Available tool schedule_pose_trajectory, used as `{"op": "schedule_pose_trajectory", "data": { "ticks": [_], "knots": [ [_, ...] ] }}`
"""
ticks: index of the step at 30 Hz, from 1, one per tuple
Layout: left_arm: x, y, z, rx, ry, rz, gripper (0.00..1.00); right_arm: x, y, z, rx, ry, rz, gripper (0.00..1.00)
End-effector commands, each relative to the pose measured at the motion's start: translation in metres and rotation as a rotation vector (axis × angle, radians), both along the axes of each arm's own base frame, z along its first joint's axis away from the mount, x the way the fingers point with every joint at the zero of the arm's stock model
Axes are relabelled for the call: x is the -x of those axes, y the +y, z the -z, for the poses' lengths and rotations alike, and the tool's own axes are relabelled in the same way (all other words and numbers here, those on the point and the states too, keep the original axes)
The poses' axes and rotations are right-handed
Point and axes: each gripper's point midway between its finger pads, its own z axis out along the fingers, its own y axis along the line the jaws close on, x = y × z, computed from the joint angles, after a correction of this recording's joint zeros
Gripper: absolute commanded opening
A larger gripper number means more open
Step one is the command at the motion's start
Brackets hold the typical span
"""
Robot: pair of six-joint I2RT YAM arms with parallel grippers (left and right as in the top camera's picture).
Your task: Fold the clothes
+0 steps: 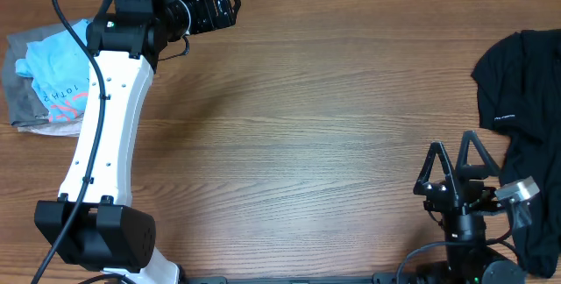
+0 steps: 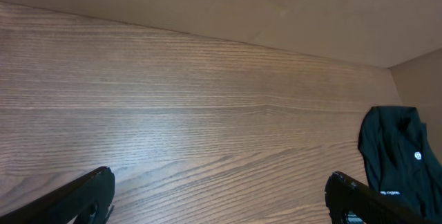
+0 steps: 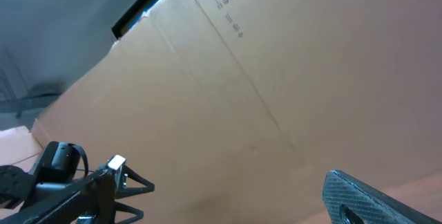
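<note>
Although it is the thing to be folded, the crumpled light blue cotton T-shirt (image 1: 48,67) lies untouched at the left edge of the brown wood-grain table (image 1: 316,117), near the far left corner, with white-and-coral letters showing on its upper folds. It rests on a grey cloth (image 1: 16,91) that sticks out beyond it toward the table's edge, and the white link of the left arm (image 1: 105,135) crosses over its right side in the overhead view. The left gripper (image 1: 219,5) hangs by the far edge, just right of the shirt, its two black fingers (image 2: 86,196) spread wide with only bare wood between them. The right gripper (image 1: 453,163) sits near the near right corner, its black fingers (image 1: 432,168) likewise splayed apart and empty; its wrist camera faces a tan cardboard wall (image 3: 228,86). A rumpled black fabric garment (image 1: 526,100) with small white print lies along the right edge, just beside the right gripper; whether it touches that arm cannot be told.
</note>
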Motion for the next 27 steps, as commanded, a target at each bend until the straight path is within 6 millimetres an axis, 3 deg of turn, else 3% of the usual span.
{"op": "schedule_pose_trajectory", "data": {
  "ticks": [1, 11, 16, 21, 27],
  "knots": [
    [0.000, 0.001, 0.002, 0.004, 0.006, -0.001, 1.00, -0.005, -0.004, 0.014, -0.022, 0.000, 0.019, 1.00],
    [0.000, 0.001, 0.002, 0.004, 0.006, -0.001, 1.00, -0.024, -0.007, 0.067, -0.015, 0.127, 0.049, 1.00],
    [0.000, 0.001, 0.002, 0.004, 0.006, -0.001, 1.00, -0.027, -0.010, 0.077, -0.010, 0.169, 0.068, 1.00],
    [0.000, 0.001, 0.002, 0.004, 0.006, -0.001, 1.00, -0.033, -0.016, 0.103, 0.003, 0.275, 0.109, 1.00],
    [0.000, 0.001, 0.002, 0.004, 0.006, -0.001, 1.00, -0.036, -0.011, 0.128, 0.173, 0.361, 0.126, 1.00]
  ]
}}
